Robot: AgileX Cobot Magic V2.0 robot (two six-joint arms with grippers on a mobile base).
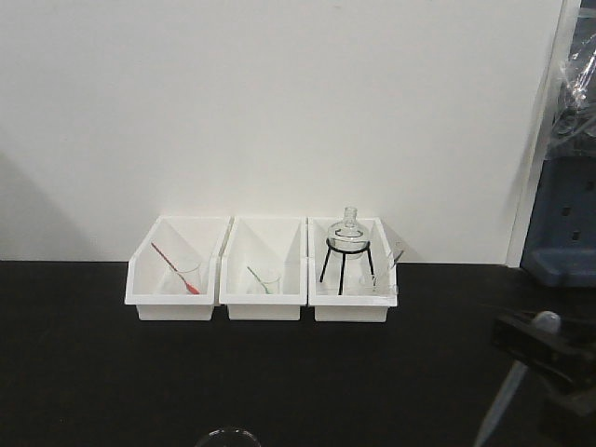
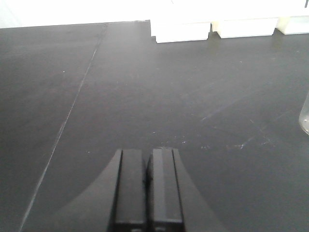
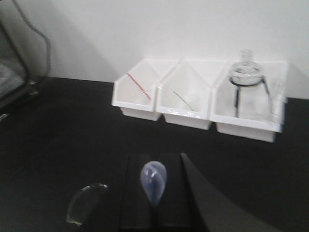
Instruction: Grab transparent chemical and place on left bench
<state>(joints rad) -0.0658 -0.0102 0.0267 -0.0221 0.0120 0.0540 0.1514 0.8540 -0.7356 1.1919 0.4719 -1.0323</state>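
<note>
Far left, the left claw [image 2: 147, 158] is hanging over the black bench [image 2: 72, 96], jaws pressed together and gripping nothing. At its 3 o'clock, well apart, the transparent chemical [image 2: 305, 113] is just peeking in at the frame edge. In the front view it is sitting at 6 o'clock on the bench, well in front of the three white bins [image 1: 265, 307], with only its rim showing. It seems to be standing upright, long axis vertical and mouth up. I cannot tell where the lip is pointing. Over on the right, the right claw [image 3: 154, 160] is pinching a pipette [image 3: 153, 181] by its bulb. I'm reading this as the approach, with no grab begun. Next the left claw needs to be opening wide, swinging right around the glass and closing gently.
</note>
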